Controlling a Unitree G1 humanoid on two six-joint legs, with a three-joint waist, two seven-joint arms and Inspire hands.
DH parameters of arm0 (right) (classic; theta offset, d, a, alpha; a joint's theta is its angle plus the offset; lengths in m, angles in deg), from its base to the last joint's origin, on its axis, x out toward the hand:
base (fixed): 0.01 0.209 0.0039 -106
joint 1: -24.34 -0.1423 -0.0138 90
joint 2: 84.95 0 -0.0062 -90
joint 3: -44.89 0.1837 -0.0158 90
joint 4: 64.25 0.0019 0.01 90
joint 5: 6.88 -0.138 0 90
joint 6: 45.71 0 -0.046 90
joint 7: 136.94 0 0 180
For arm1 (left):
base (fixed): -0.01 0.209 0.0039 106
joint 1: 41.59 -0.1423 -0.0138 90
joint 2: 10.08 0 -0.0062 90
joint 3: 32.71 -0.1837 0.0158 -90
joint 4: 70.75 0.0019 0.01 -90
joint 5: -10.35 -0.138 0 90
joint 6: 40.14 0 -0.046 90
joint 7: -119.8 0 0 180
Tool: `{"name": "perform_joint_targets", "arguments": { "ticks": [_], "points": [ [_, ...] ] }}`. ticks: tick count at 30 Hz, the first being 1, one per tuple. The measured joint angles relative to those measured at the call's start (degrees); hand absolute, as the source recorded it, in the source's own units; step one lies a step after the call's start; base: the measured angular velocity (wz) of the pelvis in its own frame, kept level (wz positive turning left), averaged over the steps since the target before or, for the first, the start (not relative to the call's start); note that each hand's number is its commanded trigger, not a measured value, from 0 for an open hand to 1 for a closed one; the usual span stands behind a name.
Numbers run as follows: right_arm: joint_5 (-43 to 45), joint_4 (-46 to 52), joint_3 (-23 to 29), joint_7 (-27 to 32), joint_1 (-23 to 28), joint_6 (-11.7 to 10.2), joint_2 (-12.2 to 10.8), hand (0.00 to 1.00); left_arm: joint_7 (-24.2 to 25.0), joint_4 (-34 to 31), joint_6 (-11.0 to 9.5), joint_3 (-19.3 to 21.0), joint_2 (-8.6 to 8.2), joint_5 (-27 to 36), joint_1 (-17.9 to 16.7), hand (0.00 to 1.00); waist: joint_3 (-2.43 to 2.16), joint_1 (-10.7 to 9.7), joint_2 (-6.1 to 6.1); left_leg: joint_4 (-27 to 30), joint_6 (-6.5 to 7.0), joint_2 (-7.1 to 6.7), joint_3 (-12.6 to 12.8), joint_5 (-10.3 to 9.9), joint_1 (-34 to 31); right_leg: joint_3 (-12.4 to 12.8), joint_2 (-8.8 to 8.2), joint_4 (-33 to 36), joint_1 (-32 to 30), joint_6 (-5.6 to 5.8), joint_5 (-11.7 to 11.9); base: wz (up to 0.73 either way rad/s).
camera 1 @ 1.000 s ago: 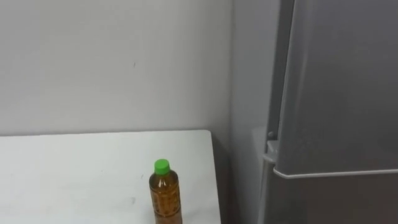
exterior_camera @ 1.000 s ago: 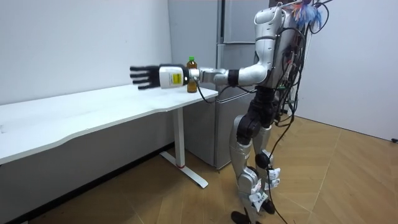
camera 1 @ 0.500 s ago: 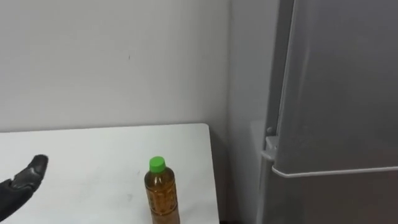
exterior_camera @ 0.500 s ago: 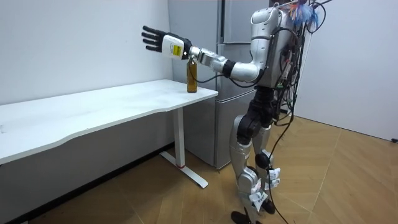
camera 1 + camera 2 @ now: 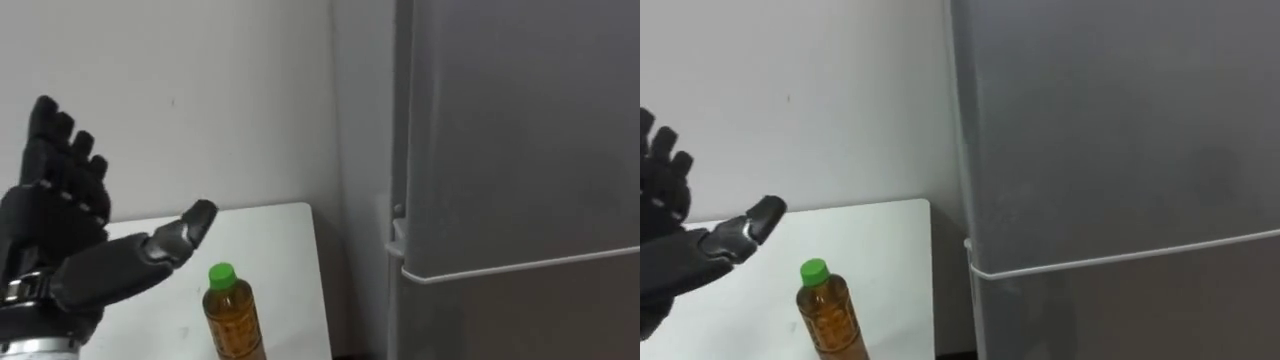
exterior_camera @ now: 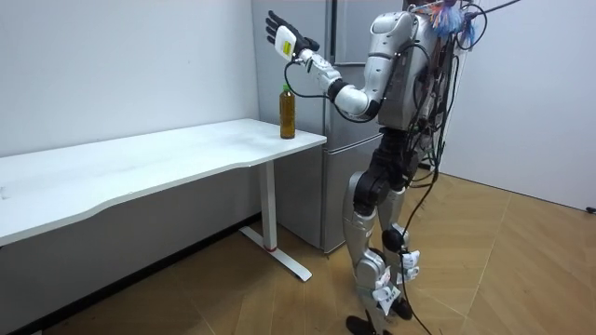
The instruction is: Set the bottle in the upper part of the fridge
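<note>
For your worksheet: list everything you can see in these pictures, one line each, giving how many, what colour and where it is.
bottle: one, amber liquid with a green cap, standing upright on the table near the end next to the fridge.
table: one, white, against the wall, its end beside the fridge.
fridge: one, grey, to the right of the table, upper and lower doors both closed.
wall: one, pale grey, behind the table.
floor: one, brown wood, under the robot and the table.
left hand: one, black, open with fingers straight, held up above the table to the left of the bottle, not touching it.
</note>
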Motion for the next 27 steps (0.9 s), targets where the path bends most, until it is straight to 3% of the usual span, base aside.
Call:
{"name": "perform_joint_targets", "arguments": {
  "ticks": [7, 11, 17, 27],
  "points": [
    [0.13, -0.25, -0.34, -0.49, -0.37, 0.03, -0.01, 0.00, 6.16, 0.00, 1.81, -1.54, -0.03, 1.63, 3.54, 0.00, -0.10, -1.18, 0.24, 0.19, 0.00, -0.01, -0.20, 0.00, -0.03, 0.10, -0.04, 0.48, -0.38, 0.00, 0.02, 0.00],
    [-0.12, -0.24, -0.34, -0.34, -0.62, 0.00, 0.05, 0.00, 8.95, -0.31, 2.29, -2.83, -0.95, 3.61, 5.39, 0.00, -0.15, -1.58, 0.52, 0.28, 0.01, -0.01, -0.19, 0.00, -0.73, 0.15, -0.04, 0.61, -1.33, 0.00, 0.01, 0.00],
    [-0.08, -0.91, -0.46, -0.48, -1.30, -0.04, 0.11, 0.00, 13.47, -1.58, 2.39, -6.20, -1.18, 5.13, 6.23, 0.00, -0.33, -2.70, 0.78, 0.28, 0.03, -0.03, -0.27, 0.03, -0.93, 0.38, -0.02, 0.69, -1.62, -0.01, 0.01, -0.01],
    [-0.16, -3.30, -2.99, -0.29, -3.83, -0.02, 0.47, 0.00, 18.58, -1.42, 4.34, -11.83, -1.24, 5.11, 7.00, 0.00, -0.17, -4.11, 0.55, 0.05, 0.02, -0.02, -0.26, 0.03, -0.88, 1.12, 0.42, 0.55, -1.71, -0.02, 0.02, -0.03]
  ]
}}
